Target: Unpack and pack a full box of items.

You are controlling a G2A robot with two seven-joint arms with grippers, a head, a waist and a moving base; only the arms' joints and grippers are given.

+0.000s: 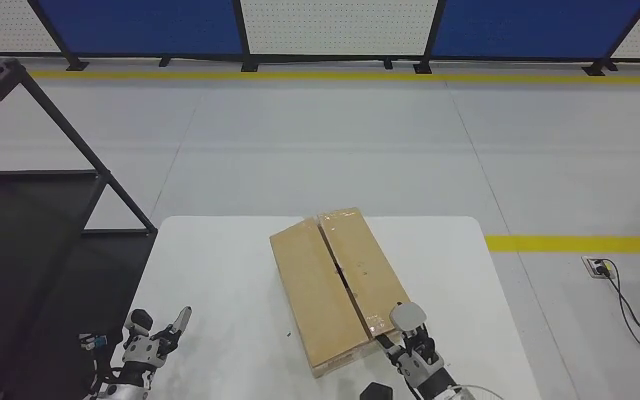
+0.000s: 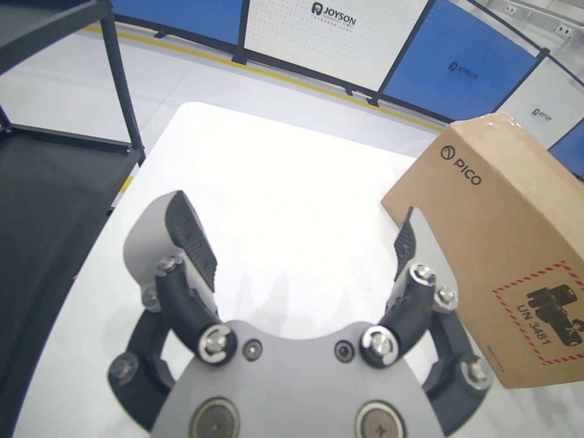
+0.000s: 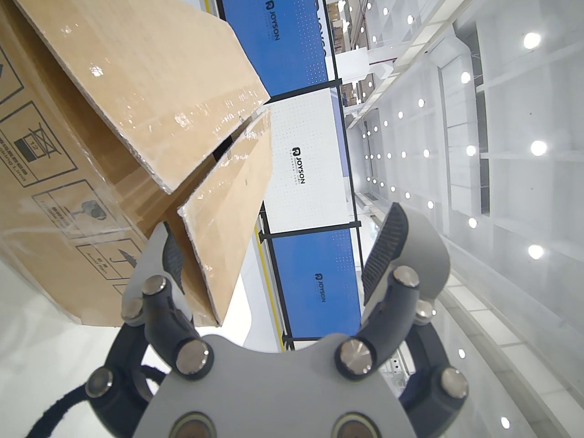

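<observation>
Top view: box [image 1: 335,290] mid-frame, a flap corner between the spread fingers of the right gripper [image 1: 408,324]. Left gripper [image 1: 162,321], lower left, fingers spread, well apart from it.

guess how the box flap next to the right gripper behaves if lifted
The flap is thin corrugated cardboard, so it probably stays fairly stiff and hinges at its fold. Its glossy tape may feel slippery to the right gripper.

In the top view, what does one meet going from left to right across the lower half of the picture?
black shelf rack → left gripper → cardboard box → right gripper, at the box's near right corner → floor socket
</observation>
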